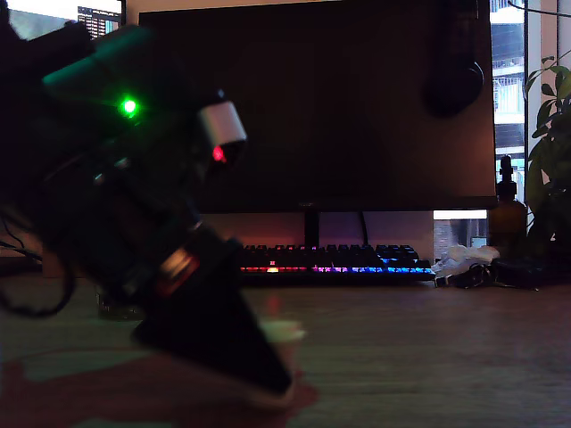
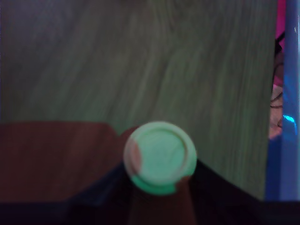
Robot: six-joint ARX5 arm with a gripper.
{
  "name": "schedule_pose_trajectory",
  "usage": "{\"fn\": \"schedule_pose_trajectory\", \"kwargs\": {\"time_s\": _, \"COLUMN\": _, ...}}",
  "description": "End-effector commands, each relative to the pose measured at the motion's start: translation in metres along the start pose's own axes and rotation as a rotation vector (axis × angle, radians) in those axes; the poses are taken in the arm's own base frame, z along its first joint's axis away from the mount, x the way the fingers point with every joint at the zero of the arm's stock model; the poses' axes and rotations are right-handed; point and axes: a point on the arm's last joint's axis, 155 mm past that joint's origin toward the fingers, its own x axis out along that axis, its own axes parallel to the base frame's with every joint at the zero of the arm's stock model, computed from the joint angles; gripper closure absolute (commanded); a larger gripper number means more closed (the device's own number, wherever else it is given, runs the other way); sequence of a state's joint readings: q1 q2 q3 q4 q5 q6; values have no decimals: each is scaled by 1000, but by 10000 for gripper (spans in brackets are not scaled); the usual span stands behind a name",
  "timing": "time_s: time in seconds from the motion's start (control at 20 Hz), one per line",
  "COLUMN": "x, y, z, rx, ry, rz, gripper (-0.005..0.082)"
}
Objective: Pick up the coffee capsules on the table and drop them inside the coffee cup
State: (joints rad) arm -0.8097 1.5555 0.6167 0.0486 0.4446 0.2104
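End effector (image 1: 268, 361) is low over the table (image 1: 428, 357), w/ one coffee capsule (image 1: 284, 333) at its tip. Wrist view shows the capsule (image 2: 160, 157) face-on, round flanged rim lit green, dark finger shapes flanking it below. Finger contact is too dark & blurred to confirm, so I can't tell for sure whether it's clamped on the capsule.

Step in hand, prob.: secure the capsule & lift. To do it well: squeeze on the tapered body under the rim, not the rim edge; lift straight up, no tilt, before any sideways move.

Exterior view alone gives the arm's steep downward pitch plus the keyboard (image 1: 335, 259), monitor (image 1: 339, 98) & brown bottle (image 1: 507, 214) behind. Wrist view alone gives the capsule's rim & wood grain (image 2: 154, 61). Coffee cup isn't seen in either view.
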Motion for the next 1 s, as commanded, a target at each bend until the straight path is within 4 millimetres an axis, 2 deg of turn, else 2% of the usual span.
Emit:
{"fn": "schedule_pose_trajectory", "kwargs": {"time_s": 0.0, "x": 3, "y": 0, "z": 0, "rx": 12, "ry": 4, "rz": -7, "gripper": 547}}
{"fn": "schedule_pose_trajectory", "kwargs": {"time_s": 0.2, "x": 3, "y": 0, "z": 4, "rx": 34, "ry": -10, "rz": -4, "gripper": 562}}
{"fn": "schedule_pose_trajectory", "kwargs": {"time_s": 0.5, "x": -4, "y": 1, "z": 21, "rx": 52, "ry": -65, "rz": -1, "gripper": 561}}
{"fn": "schedule_pose_trajectory", "kwargs": {"time_s": 0.65, "x": -18, "y": 9, "z": 36, "rx": 55, "ry": -115, "rz": 29, "gripper": 561}}
{"fn": "schedule_pose_trajectory", "kwargs": {"time_s": 0.95, "x": -65, "y": 43, "z": 62, "rx": 34, "ry": -234, "rz": 145, "gripper": 561}}
